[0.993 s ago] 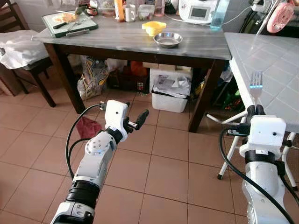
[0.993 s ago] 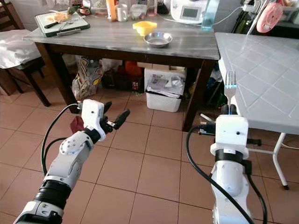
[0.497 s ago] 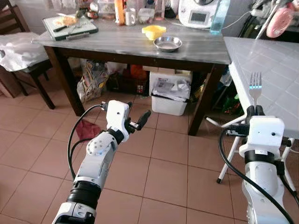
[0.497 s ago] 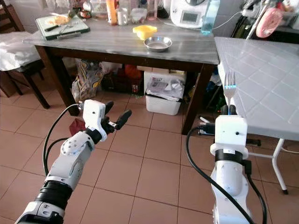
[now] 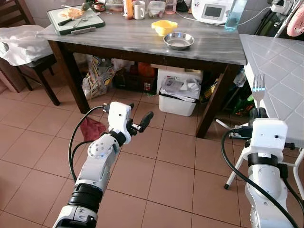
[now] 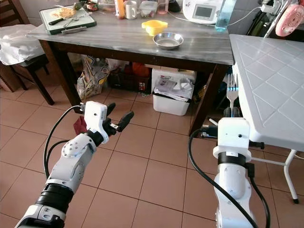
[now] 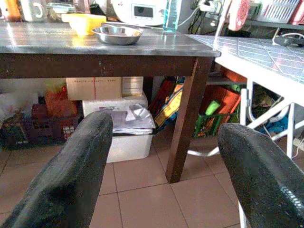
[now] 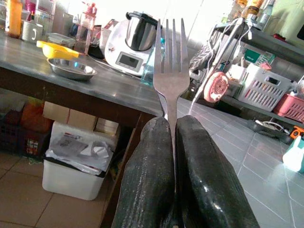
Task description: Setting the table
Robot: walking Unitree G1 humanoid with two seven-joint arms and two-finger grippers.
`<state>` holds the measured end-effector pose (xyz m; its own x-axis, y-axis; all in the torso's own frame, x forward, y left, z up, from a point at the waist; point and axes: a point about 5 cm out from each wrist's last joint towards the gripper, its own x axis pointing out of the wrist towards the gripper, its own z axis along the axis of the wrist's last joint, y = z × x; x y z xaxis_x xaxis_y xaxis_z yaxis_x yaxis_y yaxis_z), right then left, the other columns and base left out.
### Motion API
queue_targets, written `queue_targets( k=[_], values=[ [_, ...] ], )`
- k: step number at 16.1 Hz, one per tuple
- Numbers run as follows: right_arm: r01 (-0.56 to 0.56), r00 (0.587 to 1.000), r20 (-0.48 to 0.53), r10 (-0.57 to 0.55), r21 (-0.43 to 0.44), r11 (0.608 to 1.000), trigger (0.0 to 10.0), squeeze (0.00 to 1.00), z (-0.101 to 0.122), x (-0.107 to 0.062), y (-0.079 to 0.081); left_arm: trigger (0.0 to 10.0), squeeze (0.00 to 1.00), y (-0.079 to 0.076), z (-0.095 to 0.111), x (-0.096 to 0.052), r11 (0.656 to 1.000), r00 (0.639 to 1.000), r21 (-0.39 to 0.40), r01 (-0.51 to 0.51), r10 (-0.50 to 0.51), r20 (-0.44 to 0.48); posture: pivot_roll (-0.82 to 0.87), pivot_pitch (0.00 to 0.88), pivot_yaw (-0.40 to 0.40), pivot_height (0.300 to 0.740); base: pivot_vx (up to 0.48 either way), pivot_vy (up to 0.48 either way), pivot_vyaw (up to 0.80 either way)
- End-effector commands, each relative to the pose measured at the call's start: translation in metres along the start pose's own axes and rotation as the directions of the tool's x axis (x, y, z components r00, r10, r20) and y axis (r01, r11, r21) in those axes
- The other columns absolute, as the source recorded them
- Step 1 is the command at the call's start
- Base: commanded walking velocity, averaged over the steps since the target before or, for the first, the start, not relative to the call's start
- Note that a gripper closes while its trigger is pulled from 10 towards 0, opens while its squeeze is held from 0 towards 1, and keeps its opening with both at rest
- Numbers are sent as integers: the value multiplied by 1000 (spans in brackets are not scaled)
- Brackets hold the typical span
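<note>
Right gripper (image 8: 171, 142) stays clenched on the fork (image 8: 170, 71), tines up, beside the white table (image 6: 270, 80). Left gripper (image 5: 137, 124) still hangs released over the floor. The camera has shifted; the dark table (image 5: 142, 40) sits lower in view.

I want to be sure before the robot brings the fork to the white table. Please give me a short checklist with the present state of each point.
1. Fork clamped in right claw, tines up: ok.
2. Fork straight, not slipping: ok, it stands upright between the fingers.
3. White table near the right arm: ok, bare surface beside the fork.
4. Left claw open and holding nothing: ok.
5. Floor tiles in front free of obstacles: ok; a red cloth lies off to the left.
6. Exact height of fork above the table edge: cannot tell.
</note>
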<state>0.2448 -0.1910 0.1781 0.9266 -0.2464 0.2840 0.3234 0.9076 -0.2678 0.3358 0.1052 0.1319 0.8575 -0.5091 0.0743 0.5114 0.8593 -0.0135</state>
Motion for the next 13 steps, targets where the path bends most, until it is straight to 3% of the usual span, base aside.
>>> queue_targets(
  k=[1, 13],
  values=[
    [10, 1000, 15, -10, 3, 1000, 10000, 0, 2, 1, -2, 10000, 0, -3, 3, 2, 1000, 1000, 13, 20, -21, 13, 28, 54, -20, 740, 281, 0, 0],
    [13, 1000, 14, -13, -10, 1000, 10000, 0, 1, 2, -3, 10000, 0, -8, 2, 3, 999, 999, 7, 35, -35, 16, 17, 52, -25, 740, 317, 0, 0]
  ],
)
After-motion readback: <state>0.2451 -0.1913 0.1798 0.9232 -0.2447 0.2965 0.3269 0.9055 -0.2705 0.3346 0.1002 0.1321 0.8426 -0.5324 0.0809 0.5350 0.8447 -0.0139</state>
